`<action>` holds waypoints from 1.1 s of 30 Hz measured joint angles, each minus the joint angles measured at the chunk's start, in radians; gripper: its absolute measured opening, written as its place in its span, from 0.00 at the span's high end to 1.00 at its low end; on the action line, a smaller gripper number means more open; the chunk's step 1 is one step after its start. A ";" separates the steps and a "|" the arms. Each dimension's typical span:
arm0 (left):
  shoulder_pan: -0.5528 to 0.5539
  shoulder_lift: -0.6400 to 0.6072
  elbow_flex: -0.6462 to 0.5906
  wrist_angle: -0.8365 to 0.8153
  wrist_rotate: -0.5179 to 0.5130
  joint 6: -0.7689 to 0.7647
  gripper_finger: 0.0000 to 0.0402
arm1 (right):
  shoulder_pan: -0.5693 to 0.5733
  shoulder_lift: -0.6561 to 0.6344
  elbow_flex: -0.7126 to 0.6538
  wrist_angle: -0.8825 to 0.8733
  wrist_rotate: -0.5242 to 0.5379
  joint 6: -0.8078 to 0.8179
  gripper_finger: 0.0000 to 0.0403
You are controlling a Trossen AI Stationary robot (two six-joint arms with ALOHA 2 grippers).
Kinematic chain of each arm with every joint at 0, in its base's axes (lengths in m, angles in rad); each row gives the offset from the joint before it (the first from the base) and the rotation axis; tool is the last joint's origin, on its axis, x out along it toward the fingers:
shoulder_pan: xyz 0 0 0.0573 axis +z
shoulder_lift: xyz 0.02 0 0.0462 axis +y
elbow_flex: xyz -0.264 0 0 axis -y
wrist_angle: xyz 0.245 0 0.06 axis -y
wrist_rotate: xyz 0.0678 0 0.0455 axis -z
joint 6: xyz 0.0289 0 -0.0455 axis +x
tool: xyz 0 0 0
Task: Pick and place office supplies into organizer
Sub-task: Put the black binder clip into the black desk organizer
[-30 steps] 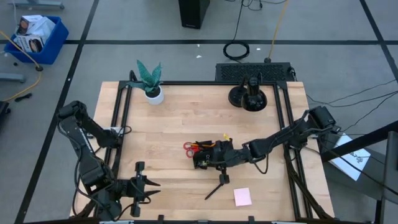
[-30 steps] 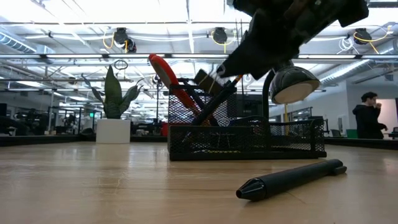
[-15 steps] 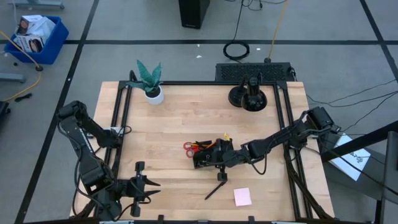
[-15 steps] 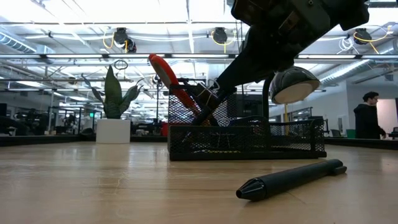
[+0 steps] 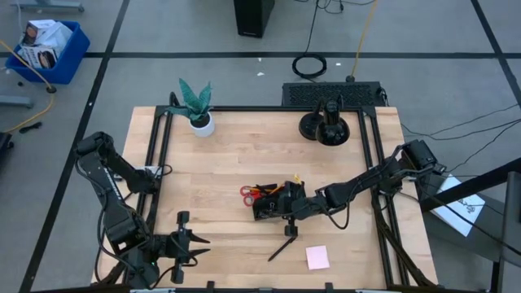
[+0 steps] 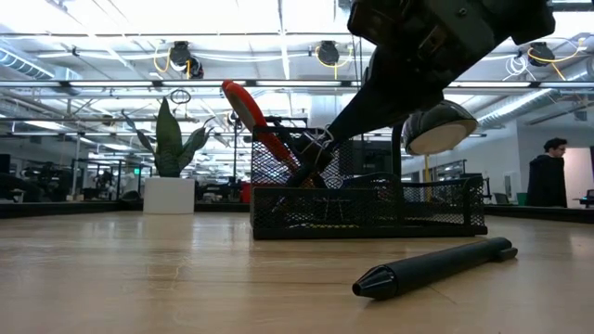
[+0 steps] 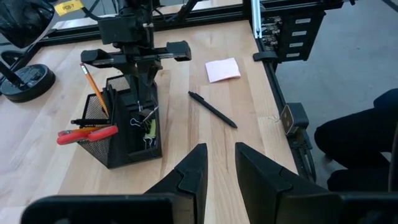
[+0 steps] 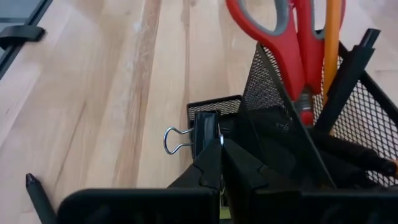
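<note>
black wire-mesh organizer [image 5: 269,201], mid-desk, already holding red-handled scissors [image 8: 292,43], an orange pencil [image 8: 331,37] and black pens [image 8: 348,62] in its tall rear section.

item in hand: one black binder clip [image 8: 202,138], pinched between the closed jaws of the right gripper [image 8: 221,152], poised over the low front compartment, where other clips [image 7: 144,124] already lie.

handling note: the clip looks to sit at the compartment's edge; best lowered fully inside the mesh wall before the jaws part, and the fingers lifted straight up so the wire loops do not snag.

pose: right arm reaches long and low across the desk [image 5: 228,155] from its right edge, wrist tipped down into the organizer. left gripper [image 5: 183,244] parked at the near left corner, jaws narrowly apart, empty.

outstanding: a black pen [image 5: 283,242] and pink sticky-note pad [image 5: 317,257] on the desk nearby.
</note>
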 joint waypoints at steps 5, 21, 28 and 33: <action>0.000 0.000 0.000 0.000 -0.001 0.000 0.78 | -0.001 0.000 0.000 -0.021 0.021 0.012 1.00; 0.000 0.000 0.000 0.000 -0.002 0.000 0.78 | 0.005 0.000 0.000 -0.023 0.051 0.037 1.00; 0.000 0.000 0.000 0.000 -0.002 0.000 0.78 | 0.005 0.000 0.000 -0.052 0.052 0.068 1.00; 0.000 0.000 0.000 0.000 -0.002 0.000 0.78 | 0.005 0.000 0.000 -0.054 0.055 0.068 1.00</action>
